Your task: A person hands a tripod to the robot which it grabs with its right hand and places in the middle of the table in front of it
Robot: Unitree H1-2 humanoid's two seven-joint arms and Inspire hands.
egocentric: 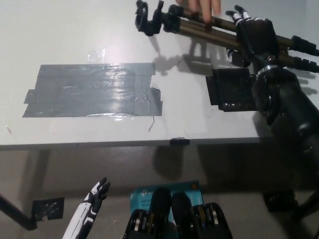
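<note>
A folded black tripod [199, 27] hangs over the far side of the white table [199, 124], its head at the left and its legs running right. A person's hand [203, 7] grips the legs from the top edge of the head view. My black right hand [255, 36] lies across the legs just right of the person's hand, with its fingers stretched over them and not curled round. The leg tips stick out to the right past my hand. My white left hand [93, 200] rests open at the lower left, below the table's front edge.
A large patch of grey tape [94, 89] covers the table's left middle. A black square patch [232, 89] lies under my right forearm. The table's front edge runs across at mid-height. A blue item [149, 195] lies on the floor below.
</note>
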